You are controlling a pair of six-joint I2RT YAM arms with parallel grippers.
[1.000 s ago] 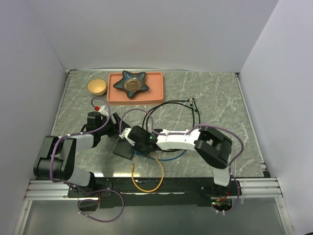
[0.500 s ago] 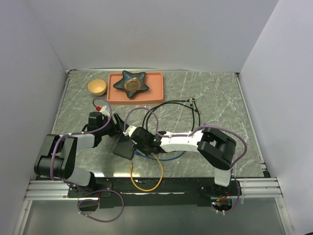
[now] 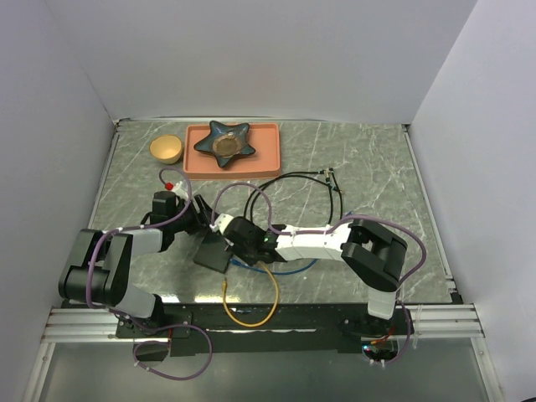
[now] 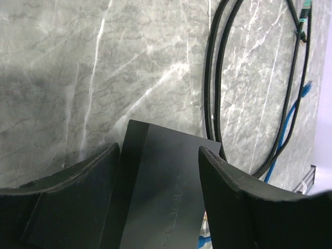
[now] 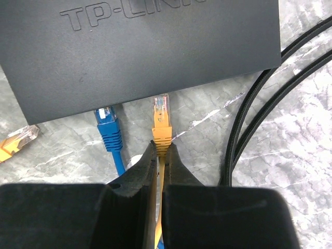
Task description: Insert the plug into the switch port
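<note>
Orange tray holds a dark star-shaped dish, its centre apparently brown.

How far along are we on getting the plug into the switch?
Done: right gripper is shut on the orange plug, aimed at the switch. In hand: left gripper straddles the switch. Left: the plug tip only reaches the switch's edge, its body fully outside, so it is not inserted.
</note>
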